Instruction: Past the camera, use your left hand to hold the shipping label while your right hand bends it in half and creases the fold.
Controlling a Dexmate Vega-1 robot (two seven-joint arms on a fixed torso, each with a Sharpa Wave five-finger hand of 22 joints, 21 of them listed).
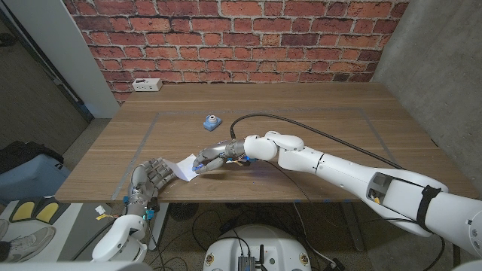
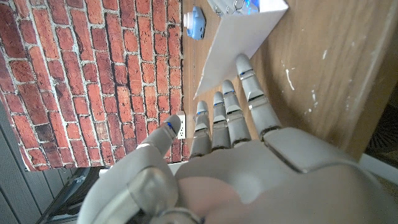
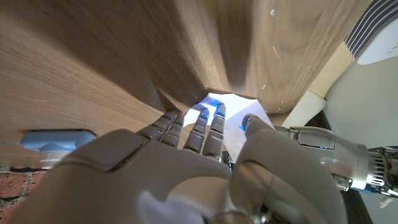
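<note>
While the left hand (image 1: pixel 156 175) is sitting near the front edge of the wooden table (image 1: pixel 316 120) at about seven o'clock, its fingers (image 2: pixel 249 93) are stretching out over the near end of the white label (image 1: pixel 186 168), and the left wrist view shows them lying along the paper rather than curling around it, so whether they are actually pressing it down I cannot tell. The right hand (image 1: pixel 215 156) is reaching in from four o'clock, and its fingertips (image 3: pixel 208 118) are bearing down on the far end of the label (image 3: pixel 230 109), the thumb lying alongside; nothing is being pinched that I can see. The label is lying between the two hands, just front-left of the table's middle. A small blue camera (image 1: pixel 212 121) is sitting toward twelve o'clock of the hands, well apart from them. A white power strip (image 1: pixel 146 85) is lying at the table's far left corner, by the brick wall (image 1: pixel 248 38)
</note>
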